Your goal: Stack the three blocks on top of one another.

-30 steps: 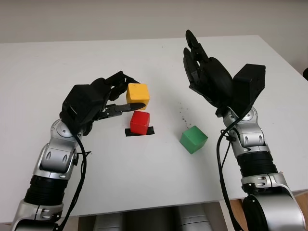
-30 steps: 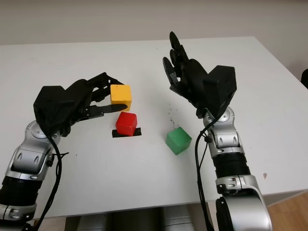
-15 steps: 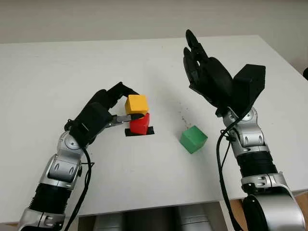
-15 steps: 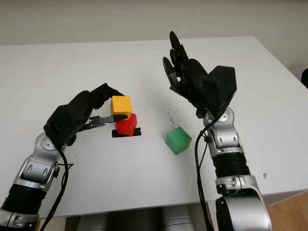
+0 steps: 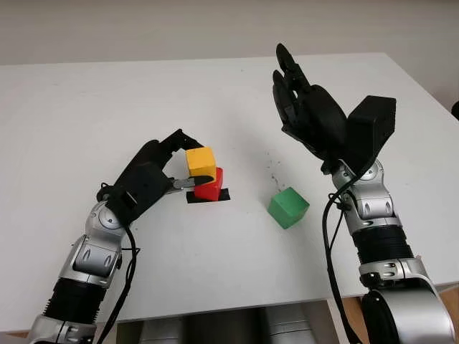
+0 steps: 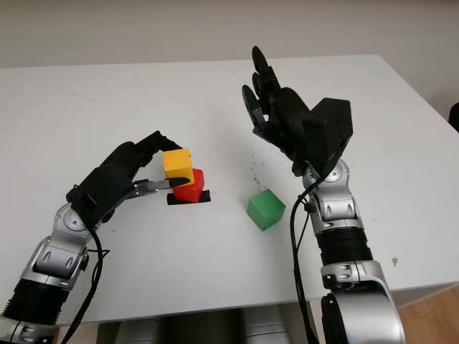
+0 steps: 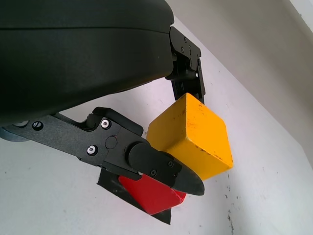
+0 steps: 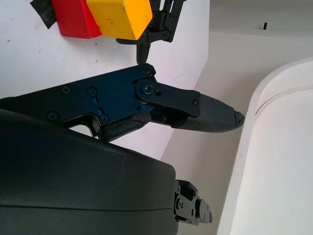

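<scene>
1. We take the red block (image 5: 210, 184) as our landmark: it sits on a strip of black tape (image 5: 209, 196) on the white table (image 5: 86, 107), which we judge marks the spot where the stack is to rise.

2. Our left hand (image 5: 161, 172) comes in from the side of the red block and pinches the yellow block (image 5: 201, 162) between its fingers, one behind the block and one under its near face. We hold it that way, we think, so the block's underside is free to meet the red block's top.

3. The yellow block is right over the red block, tilted and offset toward the hand. In the left wrist view its lower corner (image 7: 193, 139) lies against the red block (image 7: 151, 195); whether it bears weight we cannot tell.

4. We judge the placing step unfinished: the block needs squaring before release, or it may slide off.

5. The green block (image 5: 288, 207) lies on the table to the right of the red block, well apart, waiting as the last piece.

6. Our right hand (image 5: 310, 115) is raised above the table beyond the green block, open and holding nothing, well clear of the stack and near the piece it would likely fetch.
</scene>
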